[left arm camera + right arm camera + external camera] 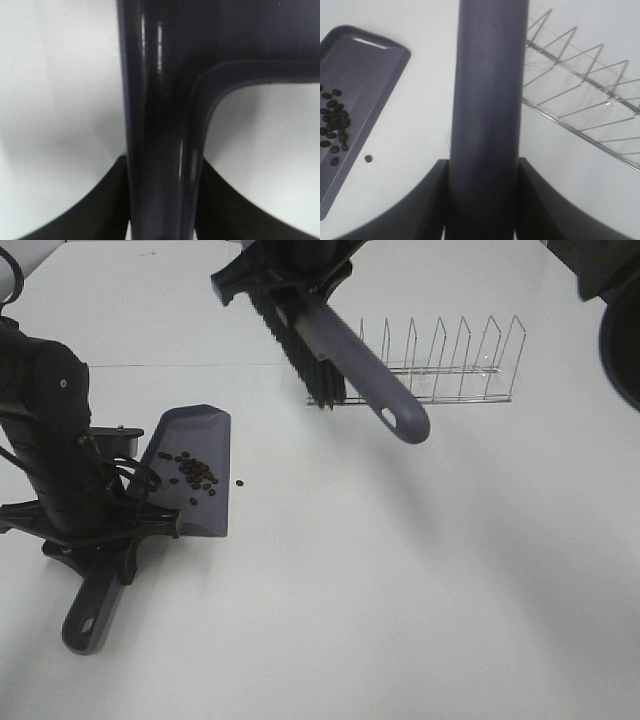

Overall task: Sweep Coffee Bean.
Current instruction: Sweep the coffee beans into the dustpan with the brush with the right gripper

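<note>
A: Where are the coffee beans [197, 473]?

B: Nearly all lie in a loose cluster on the tray of the grey dustpan [190, 435], which sits flat on the white worktop [420, 570]. One stray bean [240, 481] lies on the worktop, just beside the pan's edge on the side facing the wire dish rack [450, 375].

A: And who has the pan?

B: The left gripper [100, 535] is clamped on its handle. In the left wrist view the handle runs straight between the two dark fingers [100, 210], pressed by both.

A: The right gripper [262, 280]?

B: Closed around the handle of the brush [360, 365]. The right wrist view shows the grey handle filling the gap between its fingers [420, 200]. The brush appears lifted off the worktop and tilted, with its black bristles pointing down and its hanging-hole end towards the high camera.

A: How close is it to the beans?

B: Well apart. The bristles hang near the rack's end, and the stray bean lies between the pan and the brush.
</note>
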### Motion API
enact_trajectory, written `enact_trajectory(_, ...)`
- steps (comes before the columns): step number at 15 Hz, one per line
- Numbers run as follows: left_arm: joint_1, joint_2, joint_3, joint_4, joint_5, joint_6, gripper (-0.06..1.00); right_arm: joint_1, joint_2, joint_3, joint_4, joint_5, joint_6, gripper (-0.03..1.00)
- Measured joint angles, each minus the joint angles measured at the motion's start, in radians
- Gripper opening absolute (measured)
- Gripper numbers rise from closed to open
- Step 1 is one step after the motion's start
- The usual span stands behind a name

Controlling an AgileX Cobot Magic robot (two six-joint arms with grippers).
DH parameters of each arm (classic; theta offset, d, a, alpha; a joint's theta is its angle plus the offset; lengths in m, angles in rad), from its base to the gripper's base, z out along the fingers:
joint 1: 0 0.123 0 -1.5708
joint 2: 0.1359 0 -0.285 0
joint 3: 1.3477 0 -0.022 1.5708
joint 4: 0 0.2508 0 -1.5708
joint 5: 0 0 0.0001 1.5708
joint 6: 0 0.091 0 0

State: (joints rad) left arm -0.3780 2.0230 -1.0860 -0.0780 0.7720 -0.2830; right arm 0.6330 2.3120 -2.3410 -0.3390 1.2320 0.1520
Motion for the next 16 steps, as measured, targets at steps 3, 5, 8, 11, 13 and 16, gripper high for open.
enact_trajectory(3, 0.000, 0.000, 0.000, 0.000, 0.000, 0.000, 0.32, -0.079, -0.078, 0.010, 0.003, -0.001, -0.011, 0.28)
enact_trajectory(5, 0.000, 0.000, 0.000, 0.005, 0.000, 0.000, 0.32, -0.111, -0.114, 0.076, 0.023, -0.002, -0.011, 0.28)
enact_trajectory(8, 0.000, 0.000, 0.000, 0.015, 0.000, -0.001, 0.32, -0.104, -0.106, 0.245, 0.127, -0.003, -0.006, 0.28)
enact_trajectory(11, -0.001, 0.000, 0.000, 0.015, -0.002, -0.001, 0.32, -0.083, -0.048, 0.346, 0.202, -0.050, 0.004, 0.28)
enact_trajectory(13, -0.002, 0.001, 0.000, 0.015, -0.002, -0.001, 0.32, -0.063, 0.004, 0.349, 0.195, -0.079, 0.035, 0.28)
enact_trajectory(16, -0.002, 0.001, 0.000, 0.015, -0.002, -0.001, 0.32, 0.002, 0.083, 0.309, 0.136, -0.119, 0.075, 0.28)
